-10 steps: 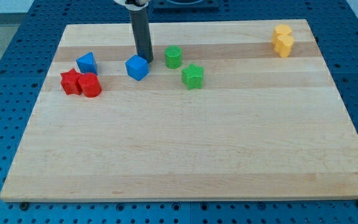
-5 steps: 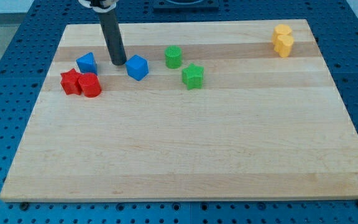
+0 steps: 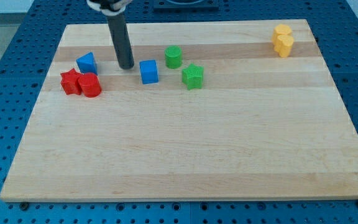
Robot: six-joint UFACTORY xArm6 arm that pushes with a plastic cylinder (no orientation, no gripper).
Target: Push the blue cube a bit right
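The blue cube (image 3: 148, 71) sits on the wooden board (image 3: 185, 143) in the upper left part of the view. My tip (image 3: 127, 66) stands just to the cube's left, a short gap away, slightly higher in the view. The dark rod rises from it to the view's top edge.
A second blue block (image 3: 87, 63) lies left of the tip, with a red star (image 3: 71, 81) and a red cylinder (image 3: 91, 85) below it. A green cylinder (image 3: 173, 57) and a green star (image 3: 192, 76) lie right of the cube. Two yellow blocks (image 3: 283, 40) sit at the top right.
My tip went from the cube's upper right round to its left, then moved right. The blue cube slid a little to the right and turned.
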